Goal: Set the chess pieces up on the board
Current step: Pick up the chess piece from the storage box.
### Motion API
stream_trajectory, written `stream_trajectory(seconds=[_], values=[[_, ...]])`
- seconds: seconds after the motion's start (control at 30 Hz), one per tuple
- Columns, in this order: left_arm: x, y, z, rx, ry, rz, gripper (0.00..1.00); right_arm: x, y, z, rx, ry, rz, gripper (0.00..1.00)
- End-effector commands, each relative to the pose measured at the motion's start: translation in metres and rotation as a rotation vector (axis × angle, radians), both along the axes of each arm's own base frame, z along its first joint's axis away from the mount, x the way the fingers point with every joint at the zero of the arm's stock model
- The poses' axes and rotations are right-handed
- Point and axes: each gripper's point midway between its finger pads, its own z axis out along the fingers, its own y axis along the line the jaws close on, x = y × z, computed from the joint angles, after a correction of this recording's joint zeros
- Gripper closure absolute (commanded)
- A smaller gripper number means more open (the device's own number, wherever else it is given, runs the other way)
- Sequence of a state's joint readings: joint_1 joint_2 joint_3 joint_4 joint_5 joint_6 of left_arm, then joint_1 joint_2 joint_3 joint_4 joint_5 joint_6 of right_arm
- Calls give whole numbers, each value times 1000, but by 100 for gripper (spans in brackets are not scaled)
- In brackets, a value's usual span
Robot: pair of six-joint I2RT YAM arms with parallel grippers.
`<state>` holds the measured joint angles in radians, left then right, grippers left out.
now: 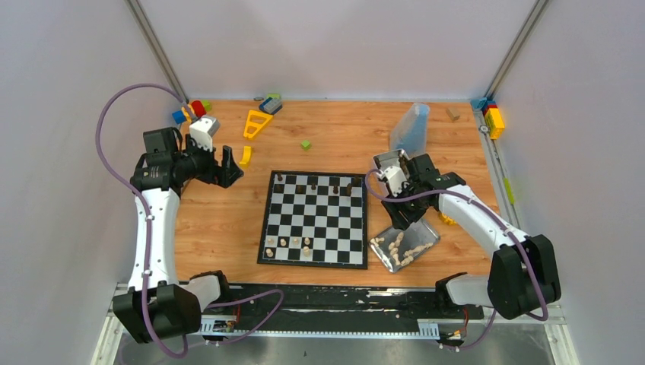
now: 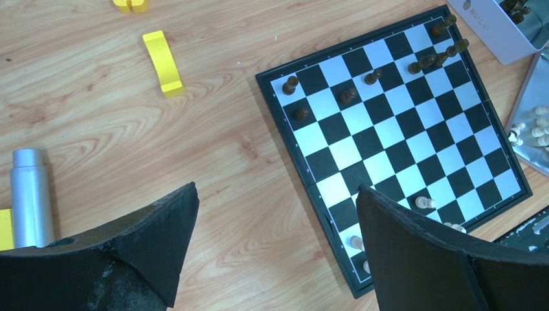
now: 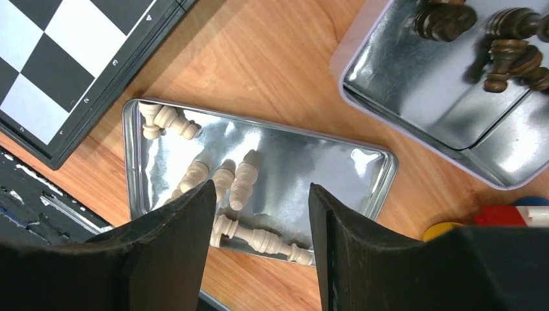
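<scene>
Left gripper and right gripper were seen open, empty; clustered cream pieces beneath the latter could be double-pinched.

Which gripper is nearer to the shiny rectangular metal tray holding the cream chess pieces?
Right. The right gripper hovers just above the metal tray; the left gripper is far off, beyond the opposite side of the checkered chessboard.

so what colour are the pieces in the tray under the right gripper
Cream; the pieces show best in the right wrist view.
</scene>
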<state>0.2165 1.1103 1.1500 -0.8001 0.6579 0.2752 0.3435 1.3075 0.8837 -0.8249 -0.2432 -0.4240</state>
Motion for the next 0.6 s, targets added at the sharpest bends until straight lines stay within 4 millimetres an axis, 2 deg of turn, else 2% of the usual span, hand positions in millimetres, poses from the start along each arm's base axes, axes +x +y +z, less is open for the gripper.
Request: stream_trajectory(seconds=[0.0,0.2,0.4,0.57], values=[[-4,-2,8,0,-40,-17,1,-4,-1,0,2,0,-4,45],[-3,-2,7,0,-38,-15,0,-11,-1,-8,0,37,26,47],[-2,-1,5,-2,-31,-13,0,-18,-2,-18,-5,79,46,58],[-2,-1,5,-1,-31,-13,0,-22,-3,-23,-12,100,54,59]])
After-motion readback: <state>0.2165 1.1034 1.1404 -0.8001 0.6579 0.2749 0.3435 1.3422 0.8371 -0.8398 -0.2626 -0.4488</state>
